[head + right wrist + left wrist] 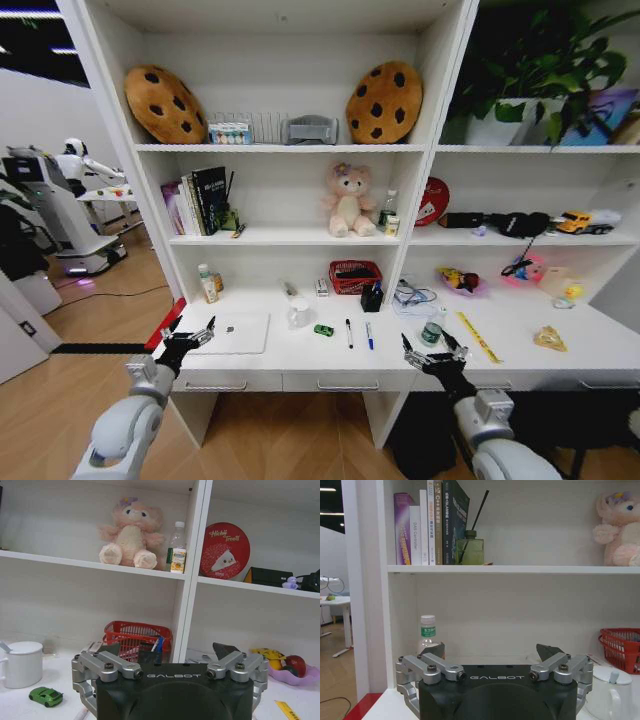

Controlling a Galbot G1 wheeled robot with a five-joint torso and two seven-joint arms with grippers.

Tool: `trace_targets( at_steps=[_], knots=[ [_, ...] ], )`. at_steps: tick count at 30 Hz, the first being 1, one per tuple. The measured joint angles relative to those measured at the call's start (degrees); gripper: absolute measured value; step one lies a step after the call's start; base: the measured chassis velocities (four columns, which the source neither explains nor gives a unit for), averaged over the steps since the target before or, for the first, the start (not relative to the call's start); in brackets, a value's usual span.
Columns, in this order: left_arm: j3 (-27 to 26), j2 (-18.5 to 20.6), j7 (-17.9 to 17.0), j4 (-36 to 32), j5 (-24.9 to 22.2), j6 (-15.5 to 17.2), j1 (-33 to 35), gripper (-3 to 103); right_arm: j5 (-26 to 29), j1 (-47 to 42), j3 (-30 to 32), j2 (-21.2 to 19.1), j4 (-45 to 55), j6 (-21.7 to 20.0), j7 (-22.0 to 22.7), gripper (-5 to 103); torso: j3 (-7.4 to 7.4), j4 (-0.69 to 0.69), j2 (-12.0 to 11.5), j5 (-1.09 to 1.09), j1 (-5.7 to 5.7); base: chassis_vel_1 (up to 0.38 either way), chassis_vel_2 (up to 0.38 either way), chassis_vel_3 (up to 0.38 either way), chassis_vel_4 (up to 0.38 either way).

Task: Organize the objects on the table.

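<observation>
Both hands [187, 336] [434, 351] wide open, empty.

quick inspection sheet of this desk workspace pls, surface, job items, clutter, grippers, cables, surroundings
Surface: long white desk, drawers along its front.
Job's things: closed silver laptop at left; tiny green toy car, two loose pens mid-desk; white lidded cup; yellow ruler at right.
Clutter: red mesh basket, pink dish of toys.
Grippers: left gripper open by the laptop; right gripper open at the desk front.
Cables: tangled cord behind the pens.
Surroundings: shelves holding a pink teddy bear, books.
</observation>
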Motion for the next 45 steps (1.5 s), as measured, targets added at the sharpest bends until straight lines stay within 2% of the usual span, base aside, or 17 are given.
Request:
trace_targets(
  at_steps=[19,24,45],
  knots=[
    [0.0,0.0,0.0,0.0,0.0,0.0,0.0,100,0.11,0.49,-0.21,-0.31,-0.41,-0.29,-0.15,100,0.0,0.01,0.0,-0.02,-0.01,-0.09,-0.126,0.094,0.13],
    [0.0,0.0,0.0,0.0,0.0,0.0,0.0,100,-0.54,0.76,-0.21,-0.21,-1.07,0.84,-0.19,100,0.0,0.0,0.01,-0.01,-0.01,-0.073,-0.115,0.086,0.108],
    [0.0,0.0,0.0,0.0,0.0,0.0,0.0,100,-0.62,1.32,-0.12,-0.32,-1.45,1.09,-0.98,100,0.0,0.01,0.0,-0.01,-0.01,-0.004,0.003,0.005,0.004]
  ],
)
